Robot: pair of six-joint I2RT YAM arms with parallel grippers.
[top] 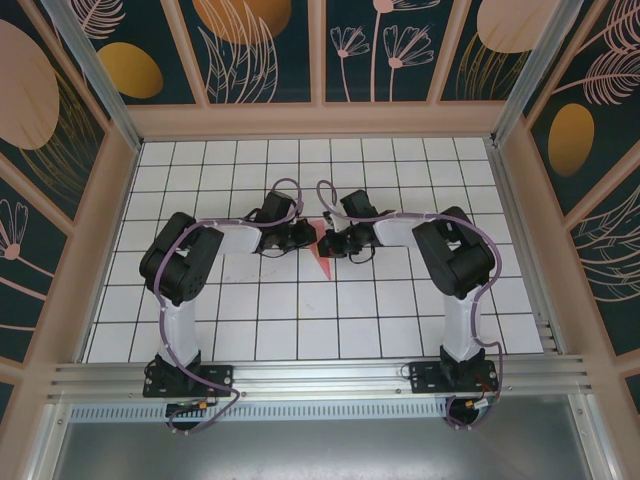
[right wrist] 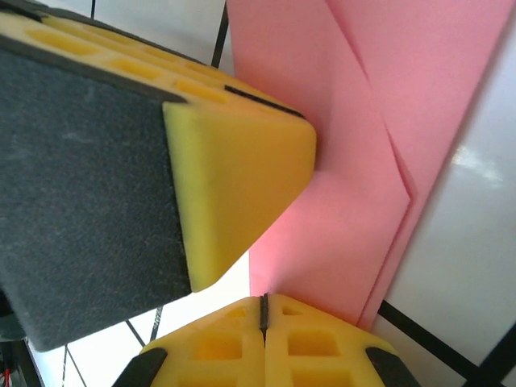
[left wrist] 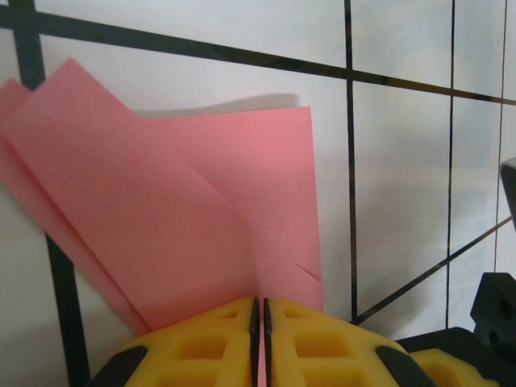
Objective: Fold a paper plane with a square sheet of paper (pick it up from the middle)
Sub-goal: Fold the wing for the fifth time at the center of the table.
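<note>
The pink sheet of paper (top: 322,254) is folded into overlapping layers and tapers to a point toward the near side, held between the two grippers at the table's middle. My left gripper (left wrist: 260,322) is shut on its lower edge, and pink shows in the thin gap between the yellow pads. Diagonal flaps of the paper (left wrist: 177,218) fan up and left from there. My right gripper (right wrist: 264,310) is shut at the paper's (right wrist: 355,185) bottom corner, gripping its edge. The left gripper's yellow finger (right wrist: 238,177) crosses close in front on the left.
The white gridded table (top: 330,320) has wooden walls on three sides and a metal rail (top: 320,378) along the near edge. Both arms reach inward, their elbows (top: 185,262) (top: 455,255) out to the sides.
</note>
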